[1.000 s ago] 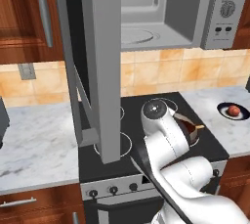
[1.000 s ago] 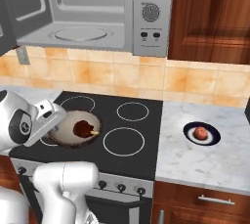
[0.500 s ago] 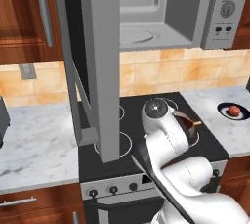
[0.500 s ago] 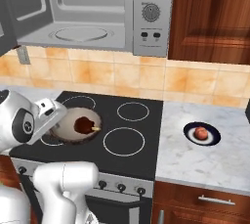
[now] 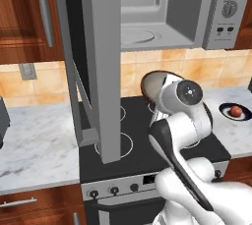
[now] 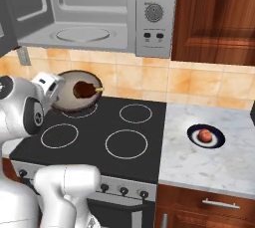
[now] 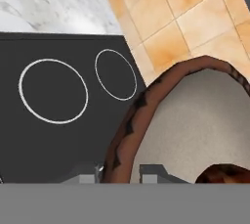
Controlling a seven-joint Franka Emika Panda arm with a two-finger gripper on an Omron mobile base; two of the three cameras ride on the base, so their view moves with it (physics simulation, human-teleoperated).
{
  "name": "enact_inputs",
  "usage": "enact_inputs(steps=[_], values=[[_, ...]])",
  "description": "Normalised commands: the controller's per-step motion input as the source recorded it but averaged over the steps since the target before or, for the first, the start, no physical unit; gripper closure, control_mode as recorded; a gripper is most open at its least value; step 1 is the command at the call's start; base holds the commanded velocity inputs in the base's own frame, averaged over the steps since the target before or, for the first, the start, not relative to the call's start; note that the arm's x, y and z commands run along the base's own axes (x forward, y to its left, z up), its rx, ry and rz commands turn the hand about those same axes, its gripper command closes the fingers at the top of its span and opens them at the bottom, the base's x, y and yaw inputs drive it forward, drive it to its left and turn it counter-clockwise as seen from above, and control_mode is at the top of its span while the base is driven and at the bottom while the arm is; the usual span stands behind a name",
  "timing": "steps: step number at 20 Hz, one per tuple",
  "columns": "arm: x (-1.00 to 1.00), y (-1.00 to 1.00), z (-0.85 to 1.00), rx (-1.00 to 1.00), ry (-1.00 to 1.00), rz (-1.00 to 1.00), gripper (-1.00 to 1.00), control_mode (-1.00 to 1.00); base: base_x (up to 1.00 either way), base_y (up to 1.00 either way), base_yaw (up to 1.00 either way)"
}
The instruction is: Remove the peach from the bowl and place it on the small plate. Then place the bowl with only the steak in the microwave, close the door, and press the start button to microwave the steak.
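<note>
Dark fingertips of the gripper (image 7: 117,174) pinch the brown rim of the bowl (image 6: 77,90), jaws closed on it, lifting it tilted above the black cooktop (image 6: 94,137). Inside lies the steak (image 6: 85,89), apparently unsecured. Farther right, the peach (image 6: 204,135) already rests on the small plate (image 6: 215,142). Loading is the step in hand: next, raise and level the bowl into the microwave (image 6: 89,15), clearing its open door (image 5: 98,62).

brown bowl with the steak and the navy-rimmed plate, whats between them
Right base view: bare black stovetop and marble counter separate the brown bowl and navy-rimmed plate.
</note>
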Motion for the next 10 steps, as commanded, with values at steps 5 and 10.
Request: enact_inputs(steps=[5, 10], values=[[-0.06, -0.07, 0.95, -0.1, -0.3, 0.29, 1.0, -1.0, 0.0, 0.0, 0.0], [0.0, 0.09, 0.98, -0.16, -0.29, 0.27, 1.0, -1.0, 0.0, 0.0, 0.0]])
